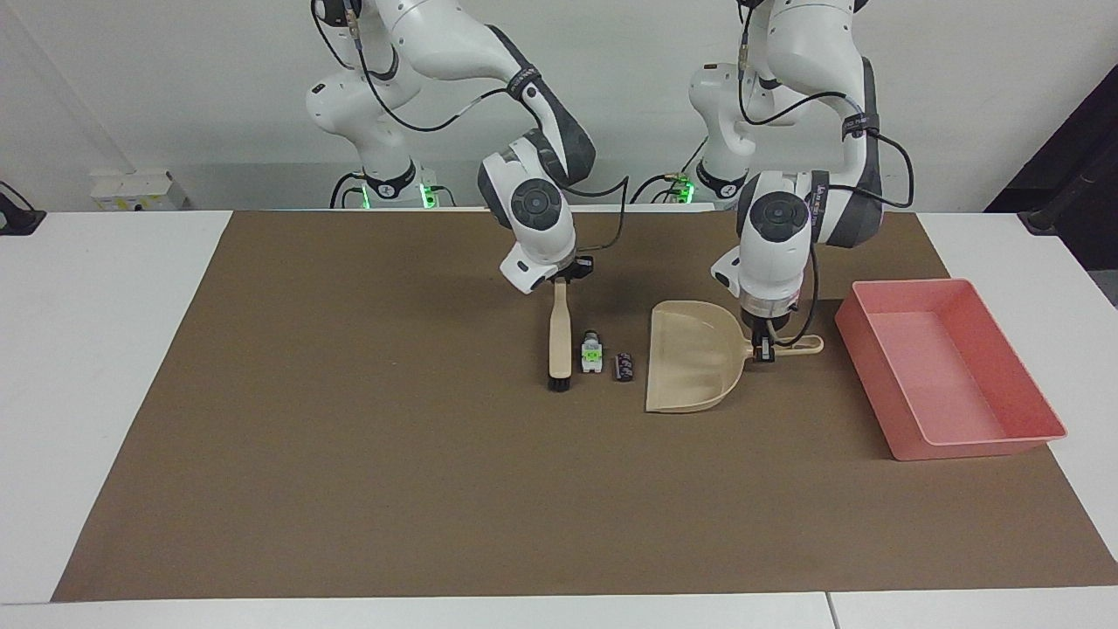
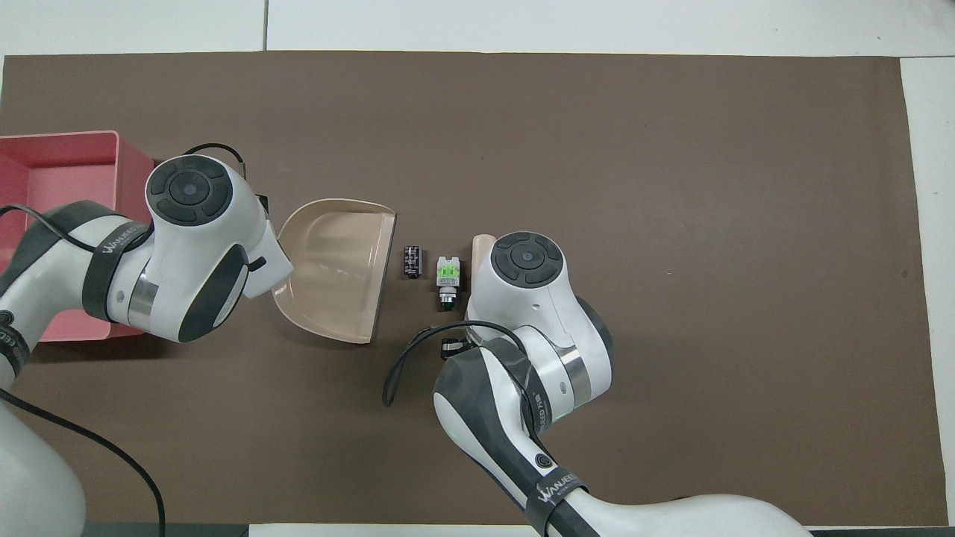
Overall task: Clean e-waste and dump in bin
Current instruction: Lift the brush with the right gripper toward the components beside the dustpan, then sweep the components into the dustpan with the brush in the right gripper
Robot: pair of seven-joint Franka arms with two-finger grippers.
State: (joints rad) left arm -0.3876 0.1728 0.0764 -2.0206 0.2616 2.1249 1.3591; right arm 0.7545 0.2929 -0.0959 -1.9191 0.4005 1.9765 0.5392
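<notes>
The white block with a green patch (image 1: 591, 355) and the dark stubby cylinder (image 1: 625, 367) lie side by side on the brown mat; they also show in the overhead view, the block (image 2: 448, 274) and the cylinder (image 2: 412, 262). My right gripper (image 1: 560, 278) is shut on the handle of the beige brush (image 1: 559, 336), whose black bristles rest on the mat right beside the white block. My left gripper (image 1: 765, 343) is shut on the handle of the beige dustpan (image 1: 690, 358), whose open mouth faces the cylinder, a small gap away. The pink bin (image 1: 969, 445) stands at the left arm's end.
The brown mat (image 1: 349, 480) covers most of the white table. In the overhead view the arms' wrists hide both grippers; only the brush's end (image 2: 481, 242), the dustpan's scoop (image 2: 336, 268) and part of the bin (image 2: 67, 179) show.
</notes>
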